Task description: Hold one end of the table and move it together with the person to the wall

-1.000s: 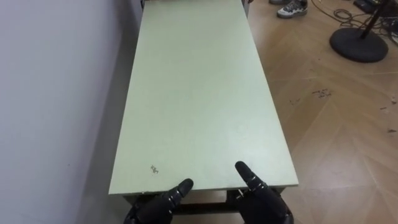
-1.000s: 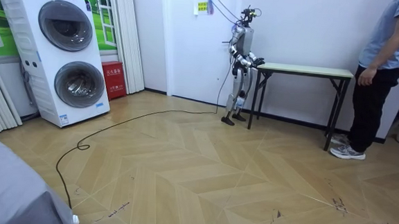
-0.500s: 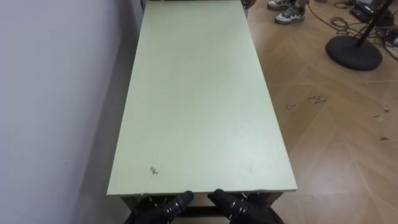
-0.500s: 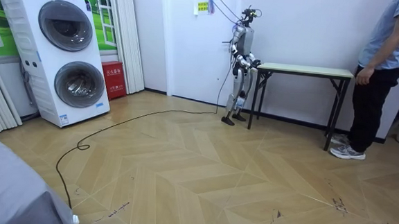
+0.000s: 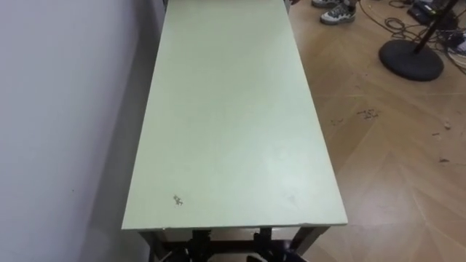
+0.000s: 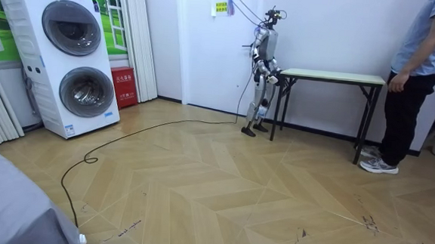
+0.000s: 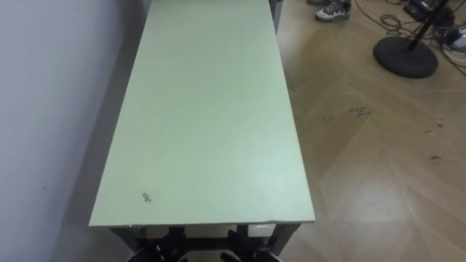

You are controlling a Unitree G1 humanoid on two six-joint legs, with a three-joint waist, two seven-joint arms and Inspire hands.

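Observation:
A long pale green table (image 5: 233, 109) with a dark frame stretches away from me along a white wall. I stand at its near short end. Both of my hands sit low under that near edge: the left hand (image 5: 191, 253) and the right hand (image 5: 273, 255) show as dark shapes below the tabletop, their fingers hidden by it. In the room view the table (image 6: 334, 76) stands against the wall, and a person (image 6: 421, 74) in a blue top stands at its far end with one hand by the tabletop's corner. The person's shoes (image 5: 336, 11) show beyond the far end.
The white wall (image 5: 65, 109) runs close along the table's left side. On the wooden floor to the right stand a round black stand base (image 5: 411, 58) and cables. In the room view, stacked washing machines (image 6: 70, 60) and a red box (image 6: 123, 86) stand further off.
My hands have dropped from the top of the near edge, where the thumbs lay on the tabletop, to beneath it. The table and the person have stayed put.

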